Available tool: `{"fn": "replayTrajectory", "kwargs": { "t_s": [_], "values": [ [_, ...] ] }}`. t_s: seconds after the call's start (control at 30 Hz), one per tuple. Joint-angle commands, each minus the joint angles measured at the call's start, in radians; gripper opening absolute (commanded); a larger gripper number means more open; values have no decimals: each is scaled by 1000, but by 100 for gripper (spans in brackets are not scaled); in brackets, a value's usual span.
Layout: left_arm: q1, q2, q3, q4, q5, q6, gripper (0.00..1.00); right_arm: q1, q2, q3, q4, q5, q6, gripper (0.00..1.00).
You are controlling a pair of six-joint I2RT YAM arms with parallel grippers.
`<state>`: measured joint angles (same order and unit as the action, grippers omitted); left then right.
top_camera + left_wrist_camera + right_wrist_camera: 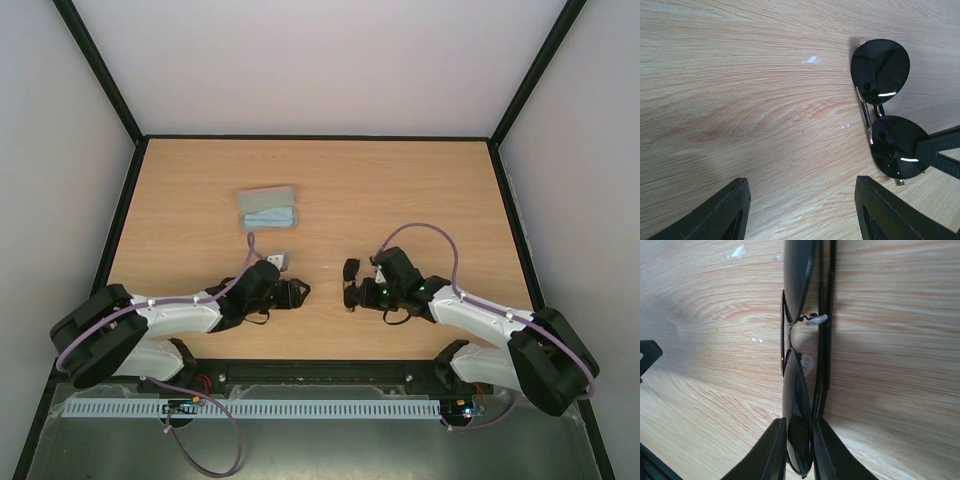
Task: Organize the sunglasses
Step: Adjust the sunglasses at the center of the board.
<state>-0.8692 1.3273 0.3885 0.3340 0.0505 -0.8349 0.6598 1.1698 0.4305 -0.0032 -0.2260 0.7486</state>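
Note:
The sunglasses (796, 340) stand on edge on the wood, temples folded, round dark lenses in a thin wire frame. My right gripper (799, 440) is shut on the near lens. In the left wrist view both lenses (881, 70) show at the right, with a right finger (940, 150) on the lower lens. My left gripper (802, 210) is open and empty, just left of the glasses over bare wood. In the top view the sunglasses (351, 270) are at table centre between the left gripper (300, 292) and the right gripper (350, 290).
The open case (266, 194) lies behind the left arm with a light blue cloth (270, 217) in its near half. Black frame rails and pale walls bound the table (420, 190). Small white flecks (812, 60) lie on the wood.

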Motion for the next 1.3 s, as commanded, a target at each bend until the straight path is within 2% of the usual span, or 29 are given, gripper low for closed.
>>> {"fn": "replayTrajectory", "kwargs": {
  "t_s": [0.0, 0.23, 0.5, 0.87, 1.13, 1.27],
  "values": [
    [6, -25, -20, -12, -12, 4, 61, 31, 8, 55, -55, 75, 1, 12],
    [5, -35, -24, -16, -11, 8, 60, 95, 26, 124, -151, 227, -12, 2],
    [10, -57, -43, -12, -3, 10, 60, 183, 135, 237, -242, 367, -31, 1],
    [33, -175, -86, -69, -11, 19, 60, 381, 417, 582, -610, 751, 29, 2],
    [50, -272, -124, -128, -25, 22, 61, 463, 661, 747, -713, 814, 75, 7],
    [63, -332, -143, -161, -31, 20, 61, 485, 703, 782, -703, 785, 70, 20]
  ]
}}
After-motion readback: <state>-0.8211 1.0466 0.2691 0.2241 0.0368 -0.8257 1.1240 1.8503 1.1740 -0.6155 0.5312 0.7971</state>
